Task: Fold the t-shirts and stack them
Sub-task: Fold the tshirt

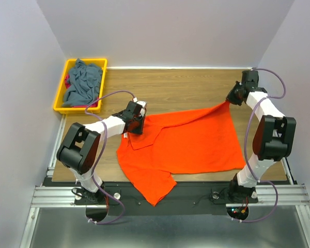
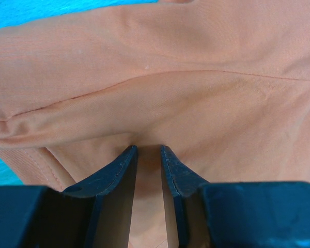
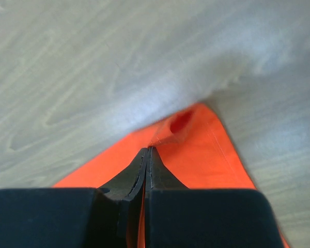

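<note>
Pinching the far right corner of the shirt (image 1: 191, 142), the right gripper (image 3: 147, 151) is closed tight; the left gripper (image 2: 149, 149), jaws narrow, holds its left side. It lies stretched between them on the table (image 1: 196, 82).

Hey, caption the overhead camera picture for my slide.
Left fingers and right fingers hold an orange t-shirt spread on the wooden table; a grey t-shirt sits in the yellow bin.

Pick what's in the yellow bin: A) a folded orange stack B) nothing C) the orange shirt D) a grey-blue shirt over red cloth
D: the yellow bin holds a crumpled grey-blue shirt with red cloth showing at its edge; the orange shirt lies outside it.
</note>
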{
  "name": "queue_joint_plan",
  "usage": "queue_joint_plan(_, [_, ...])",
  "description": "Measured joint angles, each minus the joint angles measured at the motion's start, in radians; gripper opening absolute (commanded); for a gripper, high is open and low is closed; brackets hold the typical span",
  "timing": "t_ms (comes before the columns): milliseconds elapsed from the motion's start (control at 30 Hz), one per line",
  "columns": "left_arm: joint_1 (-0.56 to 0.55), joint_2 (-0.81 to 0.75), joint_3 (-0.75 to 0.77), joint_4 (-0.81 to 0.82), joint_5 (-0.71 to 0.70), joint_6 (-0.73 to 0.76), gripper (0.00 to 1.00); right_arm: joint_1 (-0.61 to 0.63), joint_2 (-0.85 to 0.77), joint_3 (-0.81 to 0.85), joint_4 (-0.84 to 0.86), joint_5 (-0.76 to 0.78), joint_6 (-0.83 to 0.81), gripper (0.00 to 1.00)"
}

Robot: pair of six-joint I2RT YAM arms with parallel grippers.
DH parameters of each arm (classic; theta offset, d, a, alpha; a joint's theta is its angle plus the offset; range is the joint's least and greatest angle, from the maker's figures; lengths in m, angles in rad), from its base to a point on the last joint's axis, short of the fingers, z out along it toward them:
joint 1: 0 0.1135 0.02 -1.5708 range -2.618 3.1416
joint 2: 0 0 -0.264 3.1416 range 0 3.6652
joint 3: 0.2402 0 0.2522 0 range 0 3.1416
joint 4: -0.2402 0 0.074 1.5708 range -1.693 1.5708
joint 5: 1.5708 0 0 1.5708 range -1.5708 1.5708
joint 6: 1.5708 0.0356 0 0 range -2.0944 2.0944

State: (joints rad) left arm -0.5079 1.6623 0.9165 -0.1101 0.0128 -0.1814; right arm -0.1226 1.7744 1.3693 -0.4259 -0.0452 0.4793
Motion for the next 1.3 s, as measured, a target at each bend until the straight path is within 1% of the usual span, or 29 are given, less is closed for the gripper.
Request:
queue_joint_plan(167, [0.019, -0.004, -0.003, 0.001, 0.021, -0.005, 0.36, 0.000, -0.053, -0.120, 0.000, 0.008, -0.002, 0.01])
queue_joint_plan(367, [0.047, -0.030, -0.027, -0.012, 0.055, -0.008, 0.36, 0.000, -0.108, -0.222, 0.000, 0.031, 0.016, 0.01])
queue_joint_plan(600, [0.079, -0.050, -0.041, -0.030, 0.093, -0.012, 0.36, 0.000, -0.127, -0.274, 0.005, 0.104, 0.041, 0.01])
queue_joint_plan(767, [0.103, -0.055, -0.045, -0.038, 0.128, -0.016, 0.36, 0.000, -0.124, -0.280, 0.009, 0.149, 0.036, 0.01])
queue_joint_plan(833, [0.109, -0.056, -0.047, -0.039, 0.139, -0.017, 0.36, 0.000, -0.115, -0.280, 0.015, 0.149, 0.025, 0.05])
queue_joint_plan(867, [0.112, -0.056, -0.047, -0.040, 0.146, -0.018, 0.36, 0.000, -0.105, -0.280, 0.019, 0.141, 0.016, 0.09])
queue_joint_plan(967, [0.118, -0.056, -0.047, -0.042, 0.164, -0.020, 0.38, 0.000, -0.076, -0.280, 0.023, 0.100, -0.003, 0.13])
queue_joint_plan(1133, [0.133, -0.069, -0.047, -0.056, 0.197, -0.034, 0.45, 0.000, -0.058, -0.280, 0.025, 0.001, -0.022, 0.23])
queue_joint_plan(1167, [0.137, -0.077, -0.047, -0.060, 0.201, -0.038, 0.48, 0.000, -0.058, -0.280, 0.026, -0.009, -0.024, 0.31])
queue_joint_plan(1233, [0.148, -0.099, -0.047, -0.070, 0.202, -0.052, 0.69, 0.000, -0.059, -0.280, 0.023, -0.018, -0.026, 0.39])
queue_joint_plan(1267, [0.157, -0.116, -0.047, -0.072, 0.201, -0.059, 0.73, 0.000, -0.062, -0.280, 0.021, -0.018, -0.028, 0.43])
queue_joint_plan(1300, [0.165, -0.133, -0.047, -0.074, 0.198, -0.061, 0.80, 0.000, -0.066, -0.280, 0.019, -0.015, -0.026, 0.47])
